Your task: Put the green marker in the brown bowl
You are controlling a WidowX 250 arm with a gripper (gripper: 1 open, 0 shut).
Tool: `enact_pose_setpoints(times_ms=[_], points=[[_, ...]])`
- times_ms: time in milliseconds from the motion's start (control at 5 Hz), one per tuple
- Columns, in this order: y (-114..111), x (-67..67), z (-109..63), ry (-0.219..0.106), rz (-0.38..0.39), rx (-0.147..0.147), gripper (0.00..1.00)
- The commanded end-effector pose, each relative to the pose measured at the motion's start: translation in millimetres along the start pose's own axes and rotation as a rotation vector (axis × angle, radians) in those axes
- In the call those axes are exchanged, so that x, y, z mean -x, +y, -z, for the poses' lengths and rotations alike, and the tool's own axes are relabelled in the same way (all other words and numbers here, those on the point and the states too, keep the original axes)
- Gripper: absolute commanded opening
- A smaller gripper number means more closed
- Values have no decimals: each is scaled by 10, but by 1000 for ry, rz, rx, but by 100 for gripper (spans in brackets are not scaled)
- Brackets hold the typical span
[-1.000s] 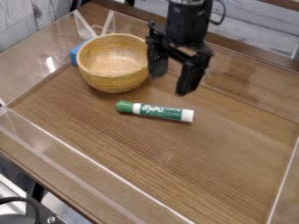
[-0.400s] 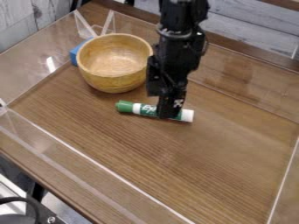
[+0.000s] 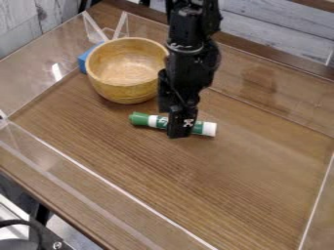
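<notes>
One second had brought the hand (image 3: pixel 182 125) down, fingers wide, astride the short green cylinder marker (image 3: pixel 174 122); grasp seemed next.

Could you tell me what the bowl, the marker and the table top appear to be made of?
The bowl looks like light unpainted wood, with grain showing inside. The marker seems to be smooth green plastic with a white printed label. The table top shows brown wood grain with a slight sheen, possibly laminate.

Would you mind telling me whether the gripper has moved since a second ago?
Yes. The gripper has come down and toward the camera, from beside the brown bowl to the green marker, jaws open.
</notes>
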State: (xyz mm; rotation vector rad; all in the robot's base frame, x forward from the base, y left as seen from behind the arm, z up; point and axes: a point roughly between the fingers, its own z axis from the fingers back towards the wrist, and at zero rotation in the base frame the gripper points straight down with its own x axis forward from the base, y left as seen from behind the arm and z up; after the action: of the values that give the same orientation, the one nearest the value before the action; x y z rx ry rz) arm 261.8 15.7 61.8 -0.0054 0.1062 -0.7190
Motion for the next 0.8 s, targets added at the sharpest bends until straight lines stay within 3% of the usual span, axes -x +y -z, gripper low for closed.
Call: enact_pose_setpoints(times_ms=[0, 600], points=[[80, -13, -67, -47, 1, -45, 100], [126, -29, 124, -56, 29, -54, 100]])
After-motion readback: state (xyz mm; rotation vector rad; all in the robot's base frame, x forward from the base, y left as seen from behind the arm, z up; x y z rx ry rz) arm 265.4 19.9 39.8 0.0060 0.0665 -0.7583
